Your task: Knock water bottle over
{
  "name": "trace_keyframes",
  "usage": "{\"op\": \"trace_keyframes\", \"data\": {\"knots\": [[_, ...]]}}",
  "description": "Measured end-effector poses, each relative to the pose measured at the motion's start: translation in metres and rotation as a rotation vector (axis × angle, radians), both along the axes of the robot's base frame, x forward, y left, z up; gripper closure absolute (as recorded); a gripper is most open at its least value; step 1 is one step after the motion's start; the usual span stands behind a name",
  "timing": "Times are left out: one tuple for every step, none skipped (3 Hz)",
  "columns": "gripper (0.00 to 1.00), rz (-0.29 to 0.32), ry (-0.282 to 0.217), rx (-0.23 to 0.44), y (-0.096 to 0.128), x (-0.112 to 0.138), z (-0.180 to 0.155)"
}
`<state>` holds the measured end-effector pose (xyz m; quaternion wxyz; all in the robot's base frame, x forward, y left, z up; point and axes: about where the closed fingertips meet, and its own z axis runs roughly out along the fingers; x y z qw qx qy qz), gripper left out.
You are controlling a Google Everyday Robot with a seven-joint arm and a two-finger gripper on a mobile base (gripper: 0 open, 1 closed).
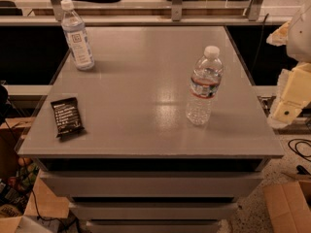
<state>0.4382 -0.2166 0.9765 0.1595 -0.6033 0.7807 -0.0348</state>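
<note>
The water bottle [204,86] stands upright on the grey table [141,81], its white cap on top and its red-and-dark label band round its upper middle; a faint reflection of it lies on the tabletop at its base. The gripper [287,106], a pale cream-coloured assembly, hangs to the right of the water bottle, beyond the table's right edge and apart from the bottle, at about the height of the bottle's upper part. The gripper is open, and it grasps nothing that can be seen. More of the arm [301,30] rises above it, further right of the water bottle and cut off by the picture's edge. Far to the left of the water bottle and further back, near the table's rear left corner, stands 1 taller bottle [77,35] with a large pale label, also upright. Left of the water bottle and a little nearer the front edge lies a dark snack packet [67,116], flat on the tabletop. Below the water bottle, under the tabletop, run 3 grey drawer fronts [150,183]. Lower right of the water bottle, on the speckled floor, sit a cardboard box [291,205] and black cables [300,147].
</note>
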Motion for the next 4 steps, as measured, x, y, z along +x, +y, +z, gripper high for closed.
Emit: {"op": "trace_keyframes", "data": {"knots": [[0.0,0.0,0.0,0.0,0.0,0.0,0.0],[0.0,-0.011,-0.012,0.056,0.0,0.004,-0.002],[0.0,-0.004,-0.03,0.183,-0.001,0.013,-0.012],[0.0,0.03,-0.039,0.344,0.008,0.022,-0.024]]}}
